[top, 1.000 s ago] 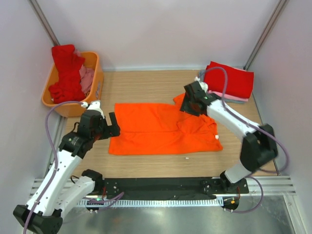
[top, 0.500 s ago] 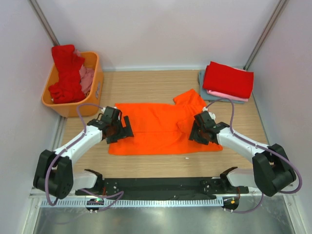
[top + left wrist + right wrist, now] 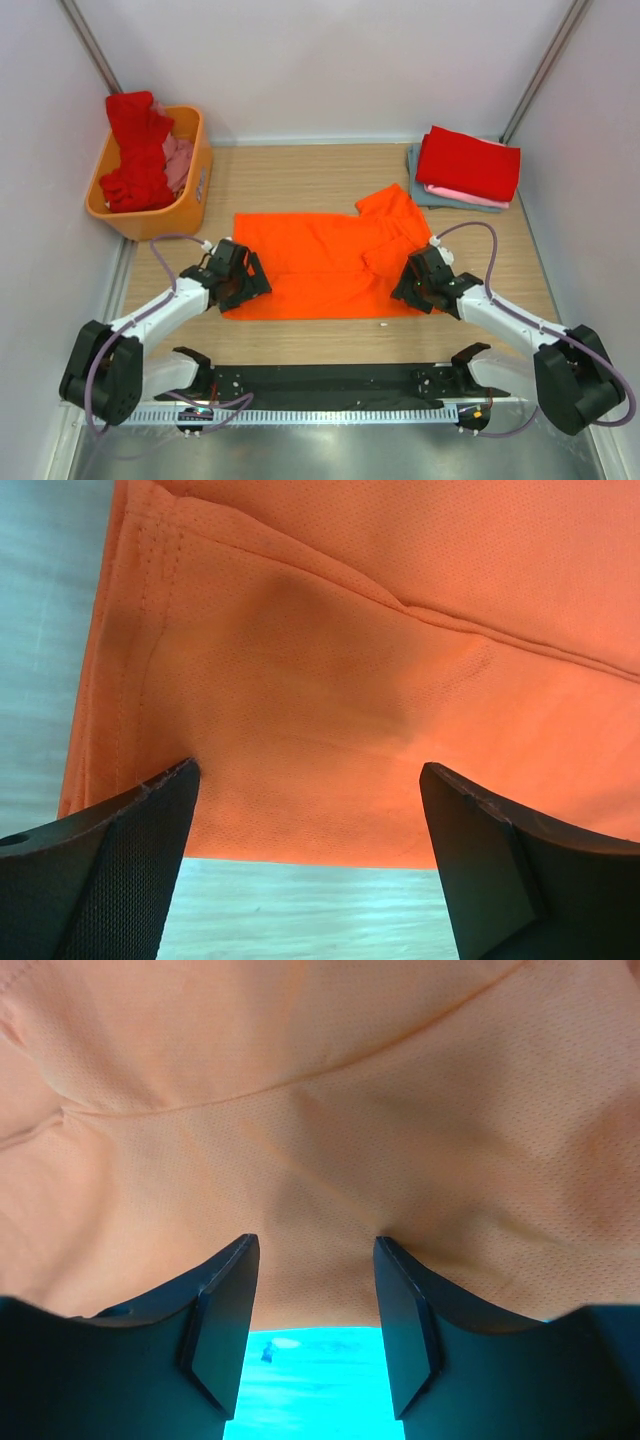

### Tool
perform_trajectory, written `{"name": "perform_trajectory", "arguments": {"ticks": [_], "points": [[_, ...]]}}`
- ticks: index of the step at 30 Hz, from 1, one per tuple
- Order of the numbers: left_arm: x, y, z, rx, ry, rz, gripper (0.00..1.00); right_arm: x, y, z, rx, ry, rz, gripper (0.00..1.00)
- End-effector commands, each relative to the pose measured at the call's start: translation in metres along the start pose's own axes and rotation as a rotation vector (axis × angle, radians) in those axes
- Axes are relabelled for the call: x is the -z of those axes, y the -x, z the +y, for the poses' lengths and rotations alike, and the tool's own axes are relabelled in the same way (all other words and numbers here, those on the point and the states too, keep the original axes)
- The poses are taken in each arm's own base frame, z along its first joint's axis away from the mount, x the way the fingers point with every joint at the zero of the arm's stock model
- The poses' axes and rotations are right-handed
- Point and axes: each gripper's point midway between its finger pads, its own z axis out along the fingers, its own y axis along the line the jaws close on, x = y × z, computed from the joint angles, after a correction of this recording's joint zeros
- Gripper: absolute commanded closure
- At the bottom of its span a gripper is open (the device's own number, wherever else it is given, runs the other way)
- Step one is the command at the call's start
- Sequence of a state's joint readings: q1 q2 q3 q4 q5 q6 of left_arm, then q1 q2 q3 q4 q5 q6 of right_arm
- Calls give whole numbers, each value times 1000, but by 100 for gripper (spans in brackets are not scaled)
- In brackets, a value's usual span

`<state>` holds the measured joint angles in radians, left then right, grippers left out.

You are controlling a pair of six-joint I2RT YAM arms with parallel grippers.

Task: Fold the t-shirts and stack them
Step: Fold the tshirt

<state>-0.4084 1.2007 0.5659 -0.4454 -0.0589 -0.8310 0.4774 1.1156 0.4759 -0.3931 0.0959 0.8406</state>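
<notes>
Orange shirt is lying across the middle of the tabletop, its far-right sleeve rumpled.

Change noted: the left arm and right arm have come down within the last second from raised positions. They are now reaching low at the shirt's near-left and near-right corners.

Left jaws are standing wide, straddling the near edge. Right jaws are standing narrower, with a gap showing and the tips at the edge. Neither is holding cloth.

Judgement: the open grippers are pressing on the shirt and dragging it nearer; its near side is already folded over.

Basket, far left, is holding a red shirt and a pink shirt. A folded stack is sitting far right, red uppermost.
</notes>
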Motion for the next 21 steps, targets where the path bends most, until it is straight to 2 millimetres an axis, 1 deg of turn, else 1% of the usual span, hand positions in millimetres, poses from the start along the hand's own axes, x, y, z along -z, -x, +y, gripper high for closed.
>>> {"name": "perform_trajectory", "arguments": {"ticks": [1, 2, 3, 4, 5, 6, 7, 8, 9, 10, 11, 12, 13, 14, 15, 16, 17, 18, 19, 20, 21], "points": [[13, -32, 28, 29, 94, 41, 7, 9, -33, -26, -49, -64, 85, 44], [18, -36, 22, 41, 73, 44, 7, 13, -34, -24, -54, -53, 82, 44], [24, -35, 16, 50, 50, 43, 8, 21, -29, -18, -60, -13, 57, 43], [32, -34, 11, 54, 29, 43, 8, 26, -31, -20, -58, -19, 64, 43], [44, -33, 10, 54, 26, 39, 8, 33, -23, -13, -53, 1, 44, 42], [60, -17, -2, 47, -9, -7, 7, 40, -13, -9, -32, 9, 15, 41], [74, -11, -1, 35, -6, -29, 7, 54, 2, 4, -22, 31, -17, 40], [84, 4, 1, 14, 14, -90, 4, 61, 12, 11, -6, 40, -35, 40], [107, 27, -12, -27, -15, -158, 2, 64, 20, 13, 32, 14, -45, 38], [120, 35, -9, -62, 6, -181, 1, 82, 46, 36, 50, 56, -100, 38], [140, 54, -20, -89, -15, -241, 0, 89, 58, 45, 68, 57, -124, 37], [148, 64, -17, -165, 8, -277, 0, 95, 74, 51, 85, 43, -167, 36], [152, 70, -18, -200, 14, -292, 0, 104, 99, 71, 132, 55, -215, 36], [158, 76, -22, -229, 7, -309, 0, 107, 114, 80, 154, 55, -249, 36], [157, 79, -20, -259, 22, -321, 0, 107, 128, 88, 176, 51, -274, 33], [154, 81, -20, -287, 24, -331, 0, 117, 155, 108, 209, 92, -347, 32], [148, 78, -16, -299, 36, -324, 0, 98, 165, 112, 224, 55, -325, 31], [146, 76, -15, -304, 29, -327, 0, 92, 179, 115, 218, 43, -329, 31], [143, 75, -18, -313, 6, -328, 0, 97, 206, 125, 186, 77, -343, 32], [136, 68, -13, -319, 10, -313, 0, 66, 214, 121, 188, 40, -288, 32], [134, 67, -12, -318, 7, -317, 0, 57, 224, 123, 177, 53, -274, 33]]}}
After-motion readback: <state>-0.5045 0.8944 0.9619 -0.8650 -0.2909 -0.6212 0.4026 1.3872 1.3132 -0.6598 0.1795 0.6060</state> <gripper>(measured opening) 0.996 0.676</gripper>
